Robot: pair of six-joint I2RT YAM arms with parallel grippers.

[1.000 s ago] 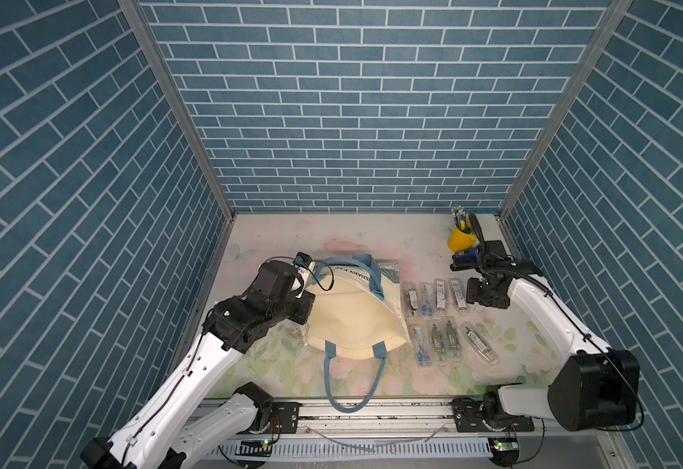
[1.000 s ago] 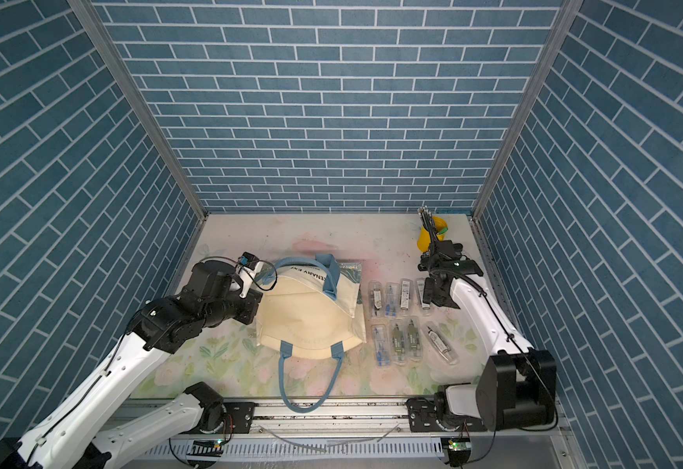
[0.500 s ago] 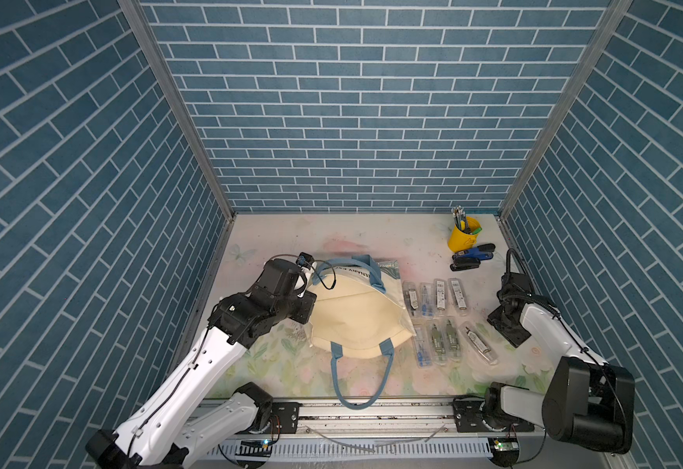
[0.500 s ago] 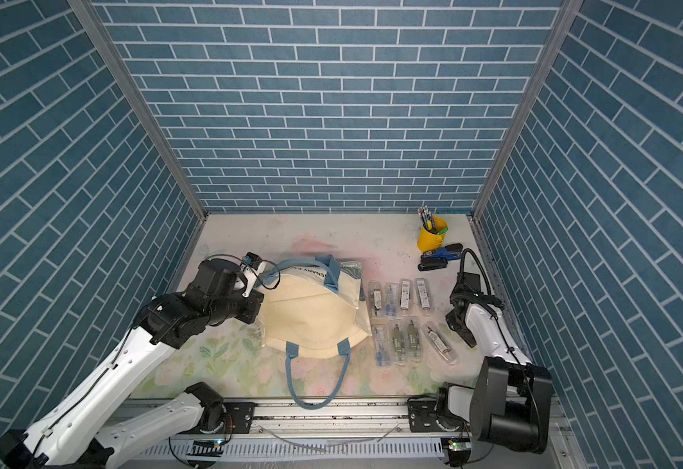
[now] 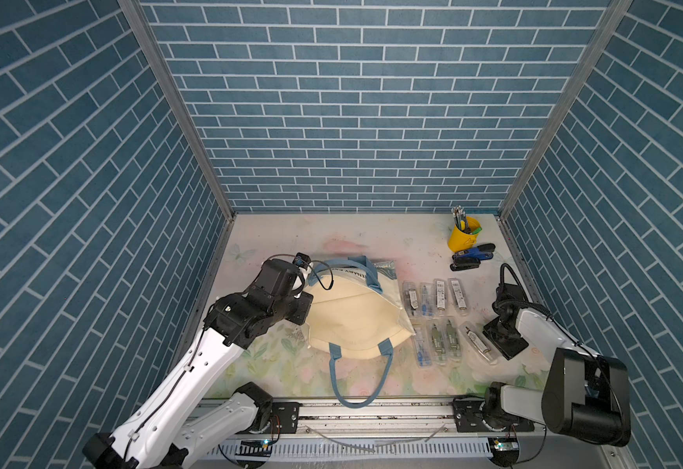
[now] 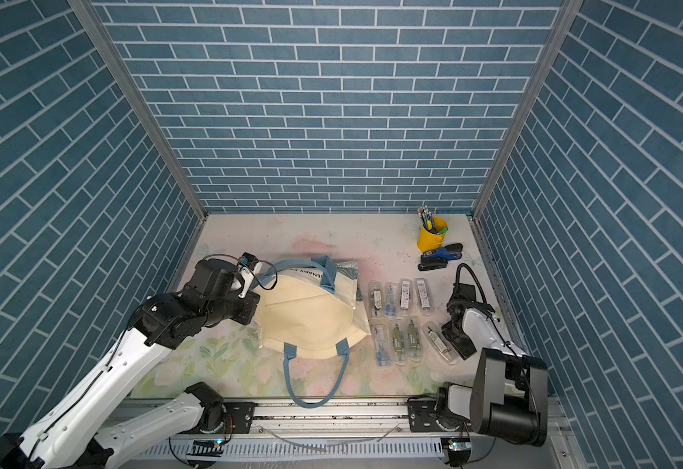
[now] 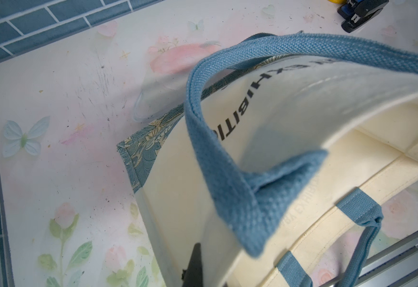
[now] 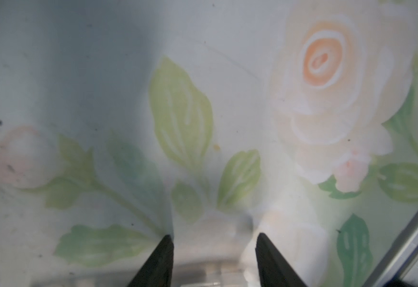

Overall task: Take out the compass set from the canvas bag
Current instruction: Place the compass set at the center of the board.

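The cream canvas bag (image 5: 356, 320) (image 6: 307, 316) lies on its side mid-table, mouth toward the front, one blue handle (image 5: 358, 390) trailing over the front edge. My left gripper (image 5: 304, 318) (image 7: 210, 273) is shut on the bag's left rim, and the canvas (image 7: 265, 119) hides one finger. Several compass sets in clear cases (image 5: 437, 320) (image 6: 402, 320) lie in two rows right of the bag. My right gripper (image 5: 504, 345) (image 8: 214, 238) hangs low beside the rightmost case (image 5: 478, 343). Its jaws stand apart, with a blurred clear edge between them. The bag's inside is mostly hidden.
A yellow cup of pencils (image 5: 463, 237) and a blue-black stapler (image 5: 471, 258) stand at the back right corner. Blue brick walls close in three sides. A metal rail (image 5: 372, 410) runs along the front edge, under the bag's loose handle.
My right arm has drawn back from the far row of cases toward the front right and lowered beside the rightmost case. My left arm has hardly moved; the grip is unchanged.
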